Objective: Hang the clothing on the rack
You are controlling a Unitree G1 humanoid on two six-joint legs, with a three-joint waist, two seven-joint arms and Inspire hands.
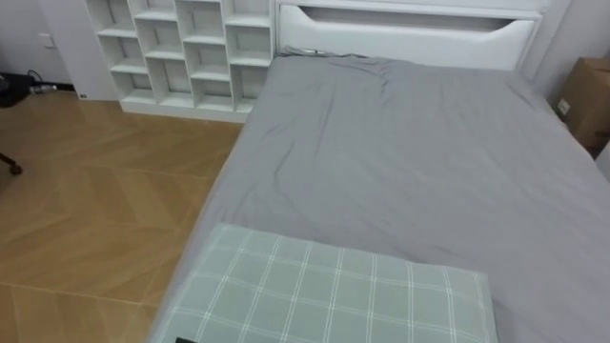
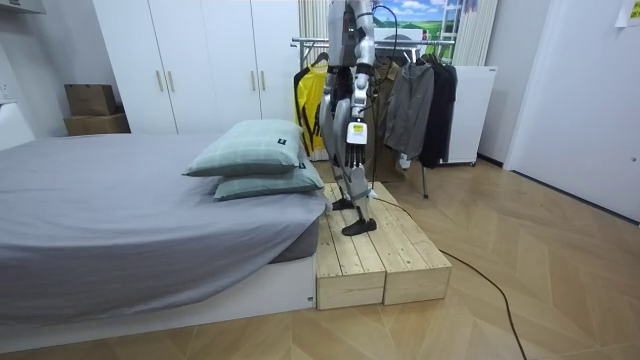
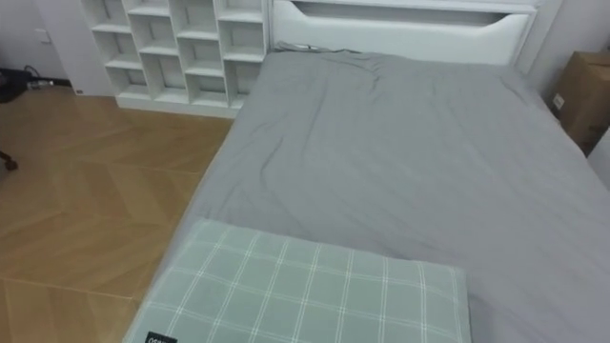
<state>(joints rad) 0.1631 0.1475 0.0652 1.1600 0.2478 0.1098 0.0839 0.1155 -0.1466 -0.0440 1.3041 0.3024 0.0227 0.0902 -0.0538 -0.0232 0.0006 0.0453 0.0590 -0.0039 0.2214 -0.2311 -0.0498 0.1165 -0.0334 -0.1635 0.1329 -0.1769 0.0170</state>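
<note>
In the room view I stand on a low wooden platform (image 2: 375, 250) at the foot of the bed, facing along it. Behind me is a clothes rack (image 2: 312, 42) with several garments hanging from it: a yellow one (image 2: 309, 96), a grey jacket (image 2: 409, 108) and dark ones (image 2: 441, 100). My left hand (image 2: 353, 122) hangs at my side, away from the garments. The eye views look down the grey bed (image 1: 419, 162) with no garment lying on it.
Two green checked pillows (image 2: 256, 150) are stacked at the near end of the bed (image 1: 334, 295). A white cubby shelf (image 1: 186, 52) stands at the far left, a white headboard (image 1: 410, 33) beyond, and a cardboard box (image 1: 583, 90) at the right. Wood floor (image 1: 95, 210) lies to my left.
</note>
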